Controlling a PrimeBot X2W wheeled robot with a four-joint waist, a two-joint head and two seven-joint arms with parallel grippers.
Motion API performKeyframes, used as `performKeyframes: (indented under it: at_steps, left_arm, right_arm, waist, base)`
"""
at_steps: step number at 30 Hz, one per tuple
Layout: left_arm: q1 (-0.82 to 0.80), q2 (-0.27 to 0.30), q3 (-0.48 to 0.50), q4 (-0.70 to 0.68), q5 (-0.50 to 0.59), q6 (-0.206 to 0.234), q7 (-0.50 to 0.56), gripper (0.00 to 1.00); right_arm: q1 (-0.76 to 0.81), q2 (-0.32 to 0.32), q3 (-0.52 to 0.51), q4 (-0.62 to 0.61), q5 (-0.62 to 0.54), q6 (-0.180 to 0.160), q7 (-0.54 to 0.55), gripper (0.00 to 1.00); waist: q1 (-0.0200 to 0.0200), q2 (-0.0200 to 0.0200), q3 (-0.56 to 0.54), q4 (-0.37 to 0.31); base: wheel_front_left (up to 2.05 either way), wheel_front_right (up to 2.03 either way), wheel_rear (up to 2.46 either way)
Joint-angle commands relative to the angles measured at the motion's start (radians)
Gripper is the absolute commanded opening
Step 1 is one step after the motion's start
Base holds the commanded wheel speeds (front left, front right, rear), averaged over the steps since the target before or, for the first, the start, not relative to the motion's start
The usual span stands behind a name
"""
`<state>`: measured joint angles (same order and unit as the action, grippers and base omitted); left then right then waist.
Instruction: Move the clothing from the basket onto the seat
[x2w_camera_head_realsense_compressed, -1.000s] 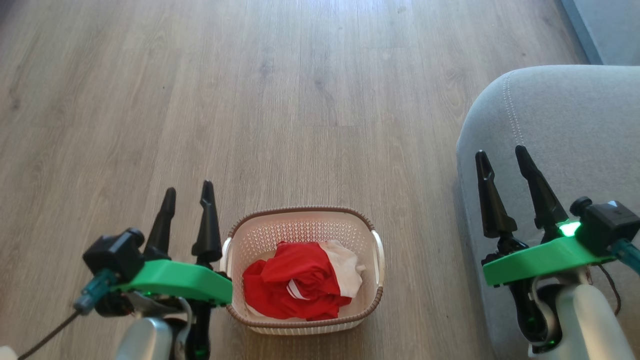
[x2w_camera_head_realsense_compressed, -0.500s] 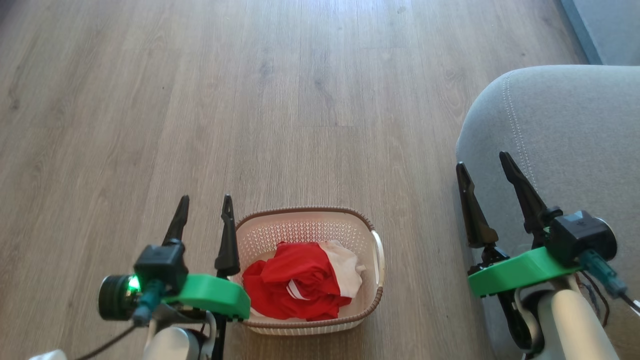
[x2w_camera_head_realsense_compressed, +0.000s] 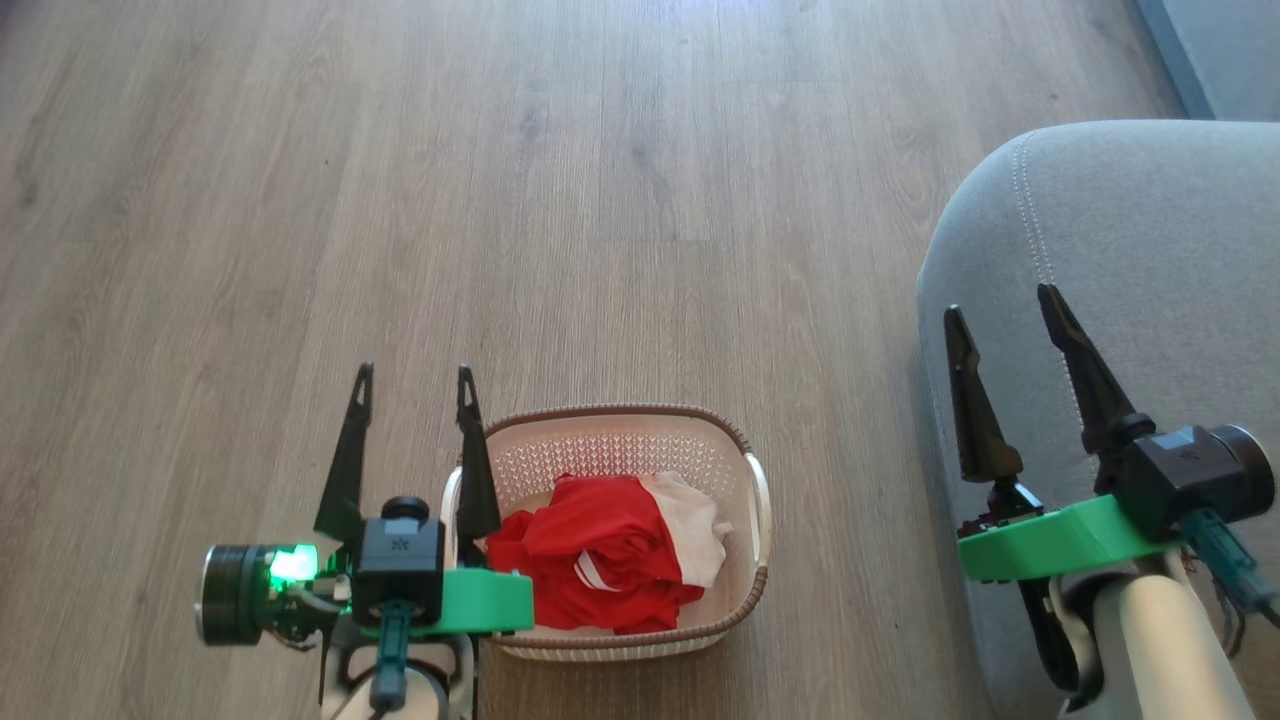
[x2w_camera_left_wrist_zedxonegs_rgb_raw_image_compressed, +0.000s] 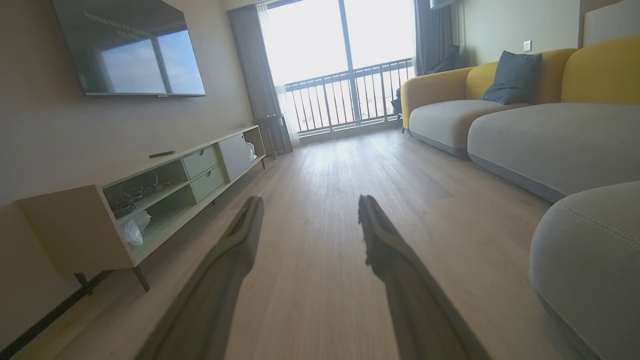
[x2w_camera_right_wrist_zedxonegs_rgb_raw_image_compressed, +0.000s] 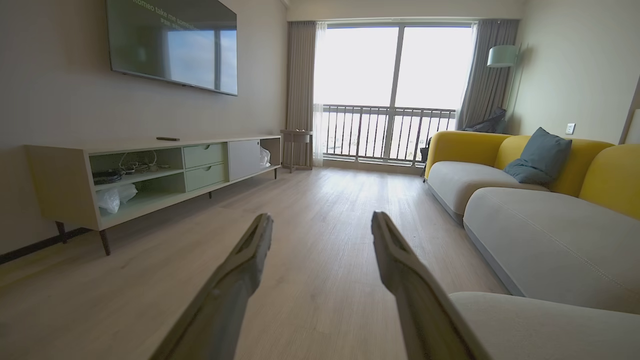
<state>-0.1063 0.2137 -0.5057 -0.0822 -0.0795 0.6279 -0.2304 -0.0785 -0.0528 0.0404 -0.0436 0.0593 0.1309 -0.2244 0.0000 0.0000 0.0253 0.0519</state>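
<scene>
Two grippers, both empty; no garment lies on the seat yet.

- Floor (x2w_camera_head_realsense_compressed: 600, 200): pale wood planks, under and ahead of both grippers.
- Seat (x2w_camera_head_realsense_compressed: 1150, 250): grey cushion with a rounded, double-stitched edge, beneath and ahead of the right gripper (x2w_camera_head_realsense_compressed: 998, 300). Cannot tell whether the fingers touch the fabric.
- Basket (x2w_camera_head_realsense_compressed: 610, 455): on the floor between the grippers, just right of the left gripper (x2w_camera_head_realsense_compressed: 414, 370). That gripper's inner finger overlaps the basket's left rim in the head view.
- Clothing (x2w_camera_head_realsense_compressed: 590, 560): red bundle with white trim and a white garment on its right side, all heaped inside the basket, close to the left gripper's wrist.

Step, as I read it: the approach before the first pick. The next move calls for the left gripper to swing right over the basket, tip its fingers down and close on the top of the heap.

Left gripper: fingers well apart, holding nothing, no visible contact with the clothing.
Right gripper: fingers likewise spread, holding nothing.
</scene>
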Motion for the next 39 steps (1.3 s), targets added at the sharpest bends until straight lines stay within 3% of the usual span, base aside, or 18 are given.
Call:
performKeyframes:
  at_steps: [1, 5, 8, 13, 14, 19, 25, 39]
  left_arm:
    - [-0.056, 0.024, 0.012, -0.036, 0.019, 0.017, -0.011, 1.0]
    - [-0.054, 0.02, -0.005, -0.017, 0.02, 0.03, -0.023, 1.0]
    - [-0.039, 0.004, 0.014, 0.005, 0.015, 0.013, -0.031, 1.0]
    - [-0.012, -0.043, 0.088, 0.073, -0.039, -0.094, -0.031, 1.0]
    - [0.0, -0.074, 0.129, 0.105, -0.069, -0.15, -0.031, 1.0]
    - [0.024, -0.133, 0.237, 0.195, -0.119, -0.299, -0.031, 1.0]
    - [0.024, -0.16, 0.313, 0.263, -0.112, -0.389, -0.031, 1.0]
    - [0.014, -0.163, 0.313, 0.272, -0.135, -0.429, -0.031, 1.0]
  right_arm:
    - [-0.028, 0.003, 0.016, -0.041, -0.024, 0.0, -0.017, 1.0]
    - [-0.017, 0.003, -0.002, -0.007, -0.016, 0.0, -0.029, 1.0]
    - [-0.015, 0.002, 0.002, 0.013, -0.04, 0.0, -0.037, 1.0]
    - [-0.011, 0.002, 0.006, 0.048, -0.024, 0.0, -0.037, 1.0]
    - [-0.008, 0.002, 0.012, 0.068, -0.013, 0.0, -0.037, 1.0]
    - [-0.009, 0.003, 0.029, 0.114, -0.007, 0.0, -0.037, 1.0]
    - [-0.012, 0.003, 0.043, 0.147, -0.009, 0.0, -0.037, 1.0]
    - [-0.023, 0.003, 0.05, 0.155, -0.014, 0.0, -0.037, 1.0]
  waist:
    - [0.0, 0.0, 0.001, 0.0]
    - [0.0, 0.0, 0.004, 0.002]
    - [0.0, 0.0, 0.005, 0.003]
    - [0.0, 0.0, 0.007, 0.0]
    - [0.0, 0.0, 0.007, -0.001]
    - [0.0, 0.0, 0.009, -0.005]
    - [0.0, 0.0, 0.008, -0.006]
    - [0.0, 0.0, 0.021, -0.011]
  base:
    - [0.0, 0.0, 0.0]
    - [0.0, 0.0, 0.0]
    - [0.0, 0.0, 0.0]
    - [0.0, 0.0, 0.0]
    - [0.0, 0.0, 0.0]
    - [0.0, 0.0, 0.0]
    - [0.0, 0.0, 0.0]
    - [0.0, 0.0, 0.0]
